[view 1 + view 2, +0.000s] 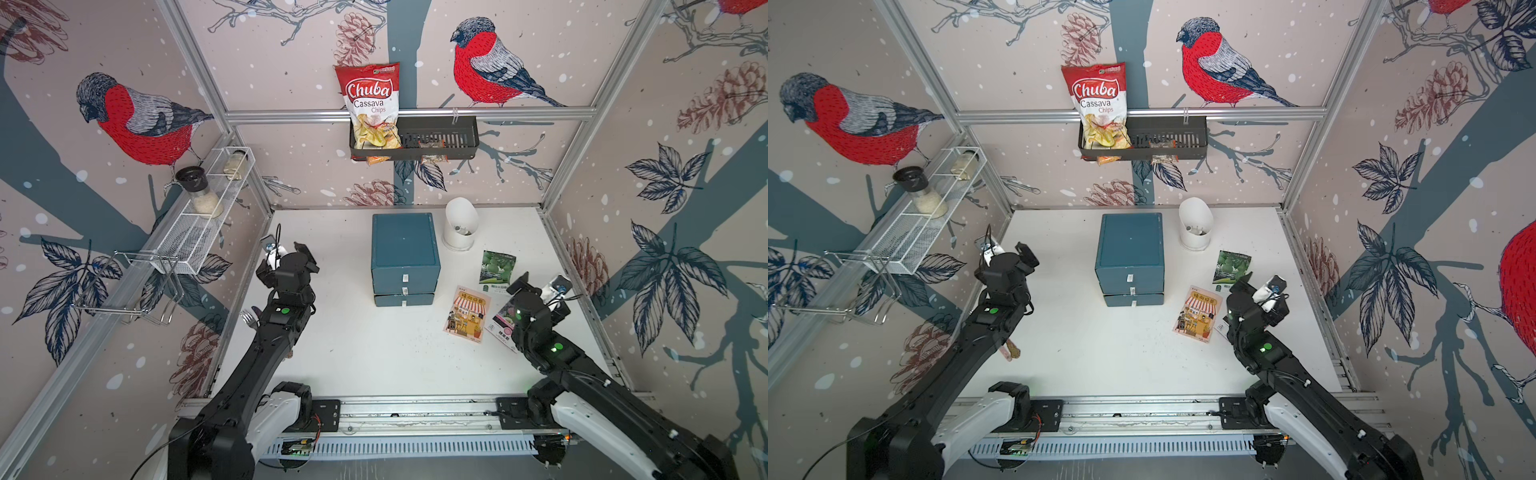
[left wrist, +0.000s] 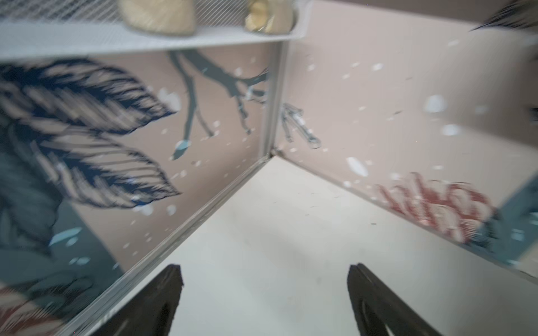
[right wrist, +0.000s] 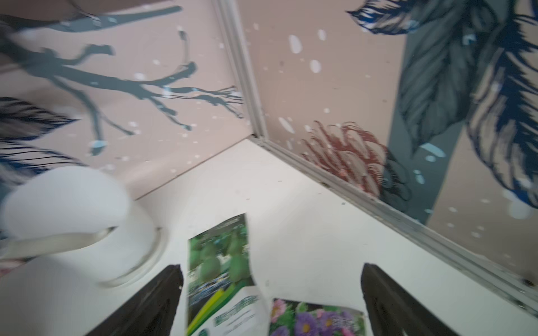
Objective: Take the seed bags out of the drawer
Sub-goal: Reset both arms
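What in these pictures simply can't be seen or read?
Flower packet: partly under the right arm in both top views.
Blue drawer chest: contents hidden behind its fronts, top views.
Shelf jars: blurred, cut off by the edge, left wrist view.
Orange packet: lettering too small, top views.

On red chips bag: "Chuba Cassava Chips". Print on seed bags too small to read.

We see bright, even light in both top views, soft shadows on the counter, walls bowed at the edges. Beyond the left end effector and right end effector, motion blur smears everything.
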{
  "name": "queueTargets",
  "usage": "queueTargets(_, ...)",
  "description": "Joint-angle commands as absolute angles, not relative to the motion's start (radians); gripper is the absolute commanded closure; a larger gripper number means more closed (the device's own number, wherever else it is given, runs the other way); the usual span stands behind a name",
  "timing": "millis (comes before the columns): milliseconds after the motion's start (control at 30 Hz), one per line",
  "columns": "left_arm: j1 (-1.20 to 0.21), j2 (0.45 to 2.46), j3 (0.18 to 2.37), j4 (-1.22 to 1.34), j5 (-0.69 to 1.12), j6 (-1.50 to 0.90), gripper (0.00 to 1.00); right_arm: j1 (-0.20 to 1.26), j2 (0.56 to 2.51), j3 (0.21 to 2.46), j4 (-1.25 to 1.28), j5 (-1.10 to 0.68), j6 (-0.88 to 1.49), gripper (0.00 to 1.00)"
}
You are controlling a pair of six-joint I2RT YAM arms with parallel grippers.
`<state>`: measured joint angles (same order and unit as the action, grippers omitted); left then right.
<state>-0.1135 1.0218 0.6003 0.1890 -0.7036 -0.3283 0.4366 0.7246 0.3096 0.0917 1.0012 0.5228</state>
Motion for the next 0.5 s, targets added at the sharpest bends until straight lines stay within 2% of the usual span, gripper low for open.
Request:
queueTargets(0,-0.063,1.074,0.472,0.406,-0.753,-0.363,0.06,0.263,0.734,0.241,0.206,0.872,0.489,0.0)
queueTargets(67,-0.06,1.123,0.371,0.555,-0.715,-0.304,0.02,0.137,0.751,0.241,0.21,0.793,0.485,0.0)
queueTargets(233,-0.06,1.273,0.316,0.71,-0.646,-0.248,0.02,0.01,0.852,0.148,0.442,0.707,0.399,0.0)
queueTargets(367,-0.058,1.352,0.33,0.825,-0.571,-0.179,0.02,0.0,0.971,0.147,0.613,0.634,0.337,0.0)
queueTargets(467,-0.058,1.385,0.333,0.902,-0.507,-0.146,0.02,-0.004,1.063,0.118,0.866,0.582,0.24,0.0)
